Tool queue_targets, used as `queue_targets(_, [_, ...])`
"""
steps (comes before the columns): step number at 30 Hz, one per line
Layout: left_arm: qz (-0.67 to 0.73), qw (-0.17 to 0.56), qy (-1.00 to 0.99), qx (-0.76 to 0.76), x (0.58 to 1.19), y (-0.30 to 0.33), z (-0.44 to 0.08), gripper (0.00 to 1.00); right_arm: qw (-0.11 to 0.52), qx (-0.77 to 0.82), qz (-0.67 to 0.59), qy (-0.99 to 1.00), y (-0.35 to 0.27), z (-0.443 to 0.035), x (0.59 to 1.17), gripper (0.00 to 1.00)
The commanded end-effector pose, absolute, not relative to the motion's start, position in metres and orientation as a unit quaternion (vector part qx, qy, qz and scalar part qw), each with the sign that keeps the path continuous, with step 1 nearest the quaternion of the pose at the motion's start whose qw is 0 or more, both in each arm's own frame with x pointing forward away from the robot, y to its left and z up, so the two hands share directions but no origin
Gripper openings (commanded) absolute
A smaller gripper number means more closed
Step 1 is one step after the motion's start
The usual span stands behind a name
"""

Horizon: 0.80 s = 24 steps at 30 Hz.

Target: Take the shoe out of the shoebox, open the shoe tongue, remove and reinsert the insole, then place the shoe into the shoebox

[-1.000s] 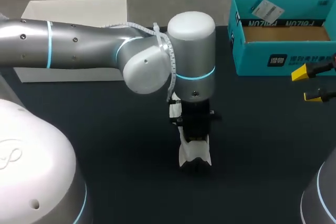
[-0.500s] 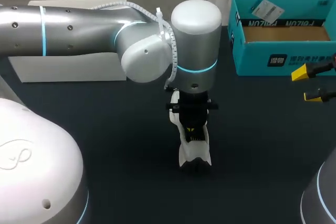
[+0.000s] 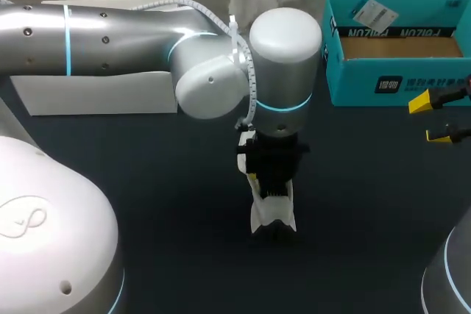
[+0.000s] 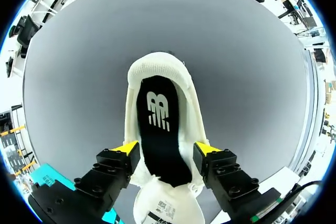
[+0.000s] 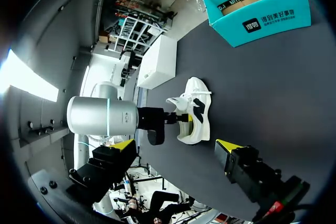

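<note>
Two arms attend the desk (image 3: 147, 182); only one is over the work. At the far left corner stands a plain white box (image 3: 96, 95), out of the way and partly hidden under the left arm (image 3: 110, 38), which crosses from the left edge to the desk's middle.

There the left gripper (image 4: 167, 150) points straight down over the shoe (image 3: 274, 215); its fingers are spread apart and straddle the shoe's opening, one yellow tip just beside each side of the collar, clamped on nothing; judged, this stance suits reaching into the opening or steadying the shoe. The shoe stands sole-down near the desk's middle, out of the shoebox and well apart from it. Its tongue (image 4: 168, 208) is folded forward, leaving the black insole (image 4: 160, 129) exposed and lying flat inside; judged, the tongue is held open so the insole can be reached, and the return to the box is not yet done.

At the far right corner the teal shoebox (image 3: 397, 82) stands open-topped, its cardboard floor bare, ready to receive the shoe. At the right edge the right gripper (image 3: 430, 118) hangs with fingers apart, empty, clear of the left arm.

Markings: a white logo on the insole; a small printed tag on the tongue; print on the shoebox's walls; a white label (image 3: 373, 12) inside it near the far wall; none transcribed.
</note>
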<state>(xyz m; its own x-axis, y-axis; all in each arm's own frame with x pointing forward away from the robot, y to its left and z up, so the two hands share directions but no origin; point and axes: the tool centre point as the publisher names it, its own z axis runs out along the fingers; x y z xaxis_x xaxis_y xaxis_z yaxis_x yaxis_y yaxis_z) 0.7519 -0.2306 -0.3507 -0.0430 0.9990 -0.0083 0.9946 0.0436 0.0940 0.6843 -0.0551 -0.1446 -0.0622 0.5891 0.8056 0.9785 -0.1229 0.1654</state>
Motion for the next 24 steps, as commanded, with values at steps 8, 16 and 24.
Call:
queue_targets(8, [0.055, 0.071, 0.742, 0.665, 0.752, -0.226, -0.355, 1.00, 0.247, -0.639, -0.392, -0.613, -0.055, -0.145, 0.683, 1.00])
queue_targets(16, [0.055, 0.082, 0.745, 0.660, 0.755, -0.227, -0.349, 1.00, 0.247, -0.639, -0.392, -0.613, -0.055, -0.145, 0.683, 1.00])
queue_targets(24, [0.060, 0.089, 0.745, 0.658, 0.764, -0.226, -0.338, 1.00, 0.247, -0.639, -0.392, -0.613, -0.055, -0.145, 0.683, 1.00])
